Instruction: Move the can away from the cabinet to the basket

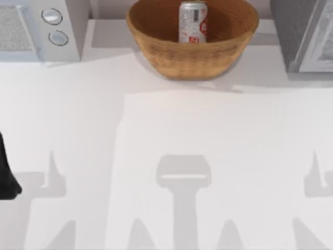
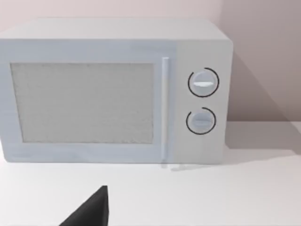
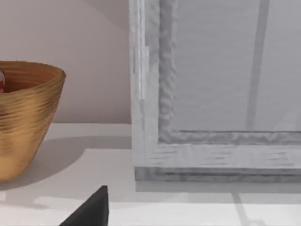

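The silver can (image 1: 193, 21) with red marks stands upright inside the tan woven basket (image 1: 156, 49) at the back middle of the table. The dark grey speckled cabinet (image 1: 299, 31) with its white-framed door stands at the back right, apart from the basket. In the right wrist view, the cabinet door (image 3: 211, 94) looms close, with the basket (image 3: 23, 117) beside it. My left arm (image 1: 6, 177) sits parked at the table's left edge. One black fingertip (image 2: 91, 212) of the left gripper and one fingertip (image 3: 91, 212) of the right gripper each show bare, with nothing against them.
A white microwave (image 1: 41, 26) with two round dials stands at the back left, and faces the left wrist camera as a white box (image 2: 113, 94). The white tabletop (image 1: 171, 135) carries only shadows in its front and middle.
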